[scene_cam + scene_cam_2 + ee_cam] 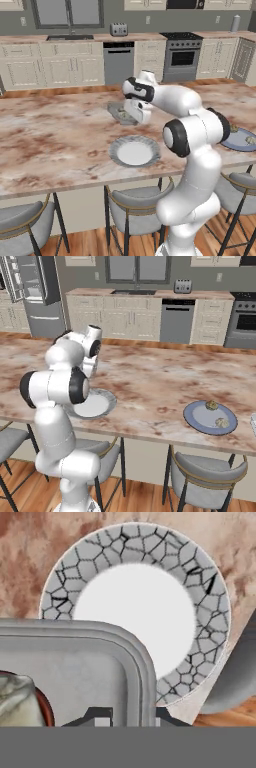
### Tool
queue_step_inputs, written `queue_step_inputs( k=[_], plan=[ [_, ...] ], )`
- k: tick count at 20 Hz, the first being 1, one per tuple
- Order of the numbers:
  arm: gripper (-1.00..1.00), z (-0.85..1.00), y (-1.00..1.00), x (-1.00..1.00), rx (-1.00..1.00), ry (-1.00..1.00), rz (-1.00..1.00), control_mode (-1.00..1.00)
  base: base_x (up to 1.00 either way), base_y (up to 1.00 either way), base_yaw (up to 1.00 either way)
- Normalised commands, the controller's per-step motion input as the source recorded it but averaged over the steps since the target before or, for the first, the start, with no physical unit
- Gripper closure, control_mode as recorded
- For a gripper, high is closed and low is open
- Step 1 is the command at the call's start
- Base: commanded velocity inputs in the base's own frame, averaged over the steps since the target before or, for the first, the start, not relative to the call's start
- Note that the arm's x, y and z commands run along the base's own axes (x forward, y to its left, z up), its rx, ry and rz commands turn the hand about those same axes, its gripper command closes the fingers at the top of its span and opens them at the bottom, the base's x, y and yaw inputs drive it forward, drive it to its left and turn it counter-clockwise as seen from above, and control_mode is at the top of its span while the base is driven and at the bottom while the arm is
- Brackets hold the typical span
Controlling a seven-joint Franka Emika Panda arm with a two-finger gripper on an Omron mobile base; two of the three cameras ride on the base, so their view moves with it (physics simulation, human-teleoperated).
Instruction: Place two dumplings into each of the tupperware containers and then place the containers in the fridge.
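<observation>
A pale grey tupperware container (75, 662) with a raised rim and a rounded corner lies under the hand. My gripper (132, 718) is shut on its rim, one fingertip on each side of the wall. A creased tan dumpling (15, 699) sits inside the container at the left edge of the hand view. In the left base view the gripper (136, 116) reaches down to the container (119, 113) at mid-counter; I cannot tell whether the container is lifted. Two more dumplings (212, 404) (219, 422) lie on a grey-blue plate (200, 418). The fridge (35, 286) stands open at the far left.
A round white plate with a cracked grey rim (134, 151) (200, 627) lies near the counter's front edge, close to the container. Stools (135, 200) stand under the counter edge. A dishwasher (118, 62) and an oven (182, 57) line the back wall.
</observation>
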Motion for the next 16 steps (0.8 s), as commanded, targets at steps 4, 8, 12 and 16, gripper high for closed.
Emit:
queue_step_inputs(
  k=[4, 8, 12, 16],
  plan=[
    [1.00, 0.16, 0.33, -0.06, -0.50, 0.44, -0.40, -1.00, 0.00, 0.00, 0.00],
    [1.00, 0.88, 0.06, 0.00, -0.22, 0.33, -0.23, -1.00, 0.00, 0.00, 0.00],
    [1.00, 0.61, -0.24, -0.11, -0.06, -0.07, -0.10, -1.00, 0.00, 0.00, 0.00],
    [1.00, 0.03, -0.64, -0.83, 0.00, -0.24, 0.00, -1.00, 0.00, 0.00, 0.00]
  ],
)
